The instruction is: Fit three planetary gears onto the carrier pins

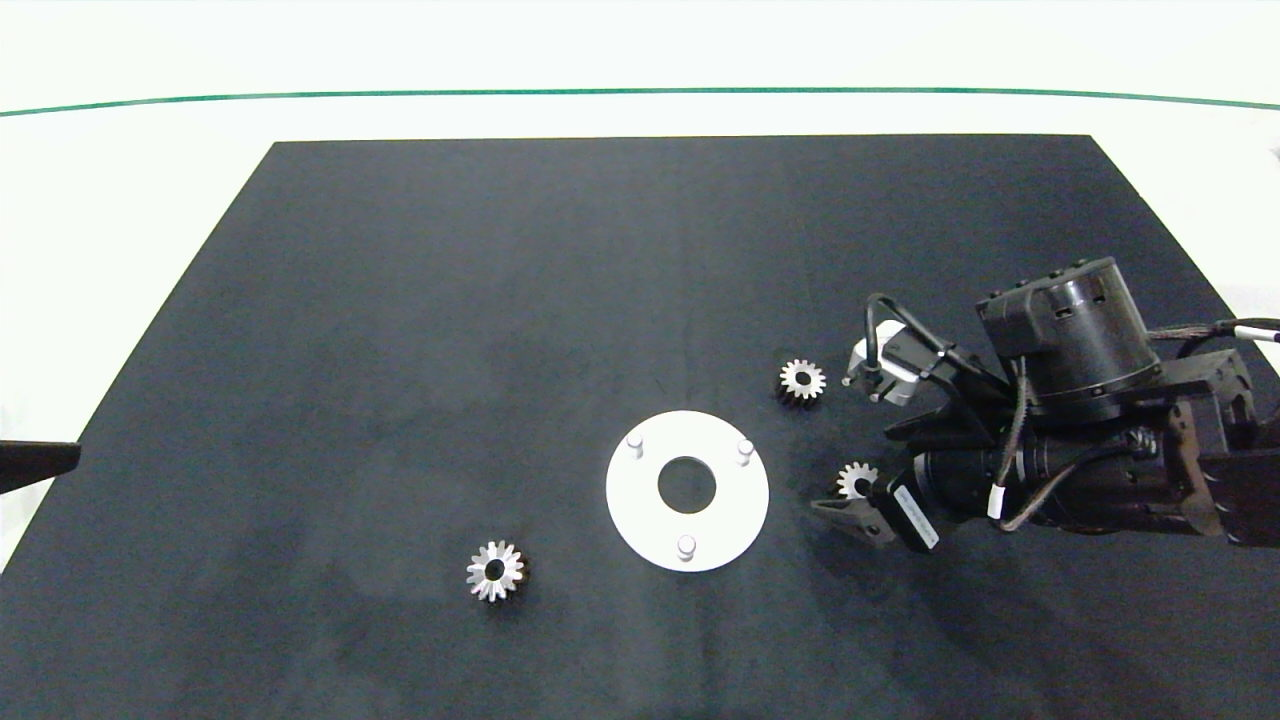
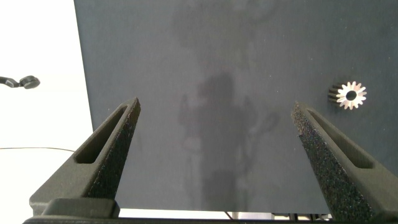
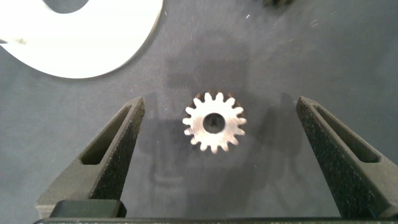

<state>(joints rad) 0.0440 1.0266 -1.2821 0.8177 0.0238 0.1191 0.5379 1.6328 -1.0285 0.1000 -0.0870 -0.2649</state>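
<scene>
— What does the head view show?

— A dark mat (image 1: pixel 500 330) on a white worktop (image 1: pixel 120 200). The white disc (image 1: pixel 640 510) lies near the mat's middle, with three carrier pins (image 1: pixel 744 452) standing in a triangle around its central hole, all of them bare. Three planetary gears lie flat on the mat: one (image 1: pixel 495 571) apart from the disc on its left-arm side and nearer the camera, one (image 1: pixel 802 380) beside the disc's far right, and a third (image 1: pixel 856 480) just to the right of the disc, partly hidden by the right arm. The right pincer (image 1: pixel 850 500) is low over that third gear. The left arm shows only as a dark tip at the picture's left edge (image 1: pixel 35 465).

— And the left wrist view?

— The left pincer (image 2: pixel 216 118) is spread wide, holding nothing, over bare mat near the mat's edge. One gear (image 2: pixel 348 95) lies outside its fingers (image 2: pixel 115 146), well off to one side.

— The right wrist view?

— The right pincer (image 3: pixel 219 115) is released, fingers (image 3: pixel 121 140) wide apart. A gear (image 3: pixel 214 122) lies flat between them, touching neither, centre hole facing up. The disc's rim (image 3: pixel 93 59) is near, apart from the gear.
</scene>
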